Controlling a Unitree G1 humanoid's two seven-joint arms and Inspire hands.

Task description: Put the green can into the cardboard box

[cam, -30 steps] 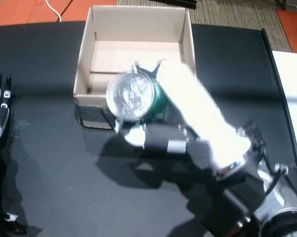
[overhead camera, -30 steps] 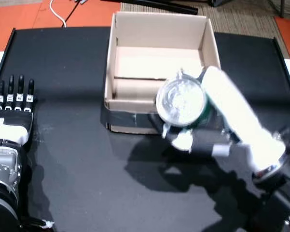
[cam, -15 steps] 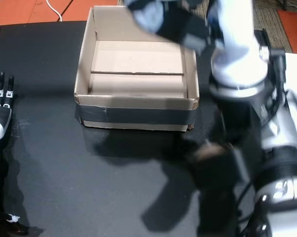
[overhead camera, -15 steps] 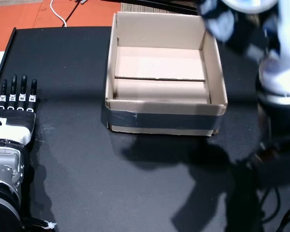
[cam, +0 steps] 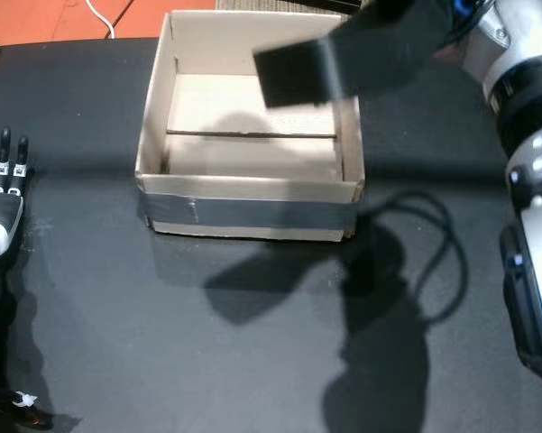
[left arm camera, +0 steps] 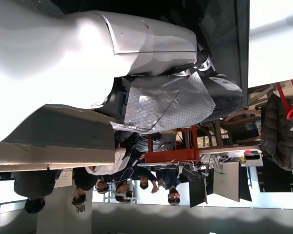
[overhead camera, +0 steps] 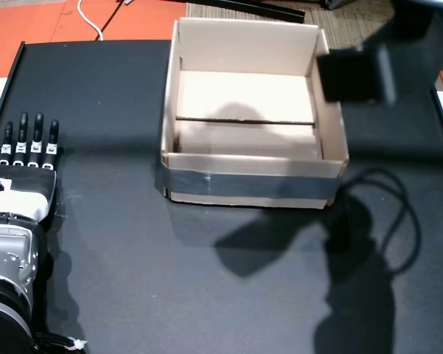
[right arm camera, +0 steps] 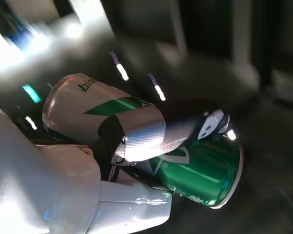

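Note:
The green can [right arm camera: 195, 170] appears only in the right wrist view, lying sideways in my right hand [right arm camera: 87, 180], whose fingers [right arm camera: 146, 131] are closed around it. In both head views the right arm is a dark blur [overhead camera: 350, 74] [cam: 343, 63] raised near the camera, over the far right part of the cardboard box [overhead camera: 250, 177] [cam: 252, 212]. The box stands open-topped at the table's middle back, with nothing visible inside but a shadow. My left hand [overhead camera: 26, 166] [cam: 0, 194] lies flat and open on the table's left edge. The can does not show in the head views.
The black table [overhead camera: 133, 258] carries the arm's shadow in front of the box. Orange floor and a white cable [overhead camera: 85, 18] lie beyond the far edge. Several people [left arm camera: 136, 185] stand in the room in the left wrist view.
My right hand, holding the can at the box's front wall a second ago, has lifted up and away toward the box's far right. The left hand has stayed still.

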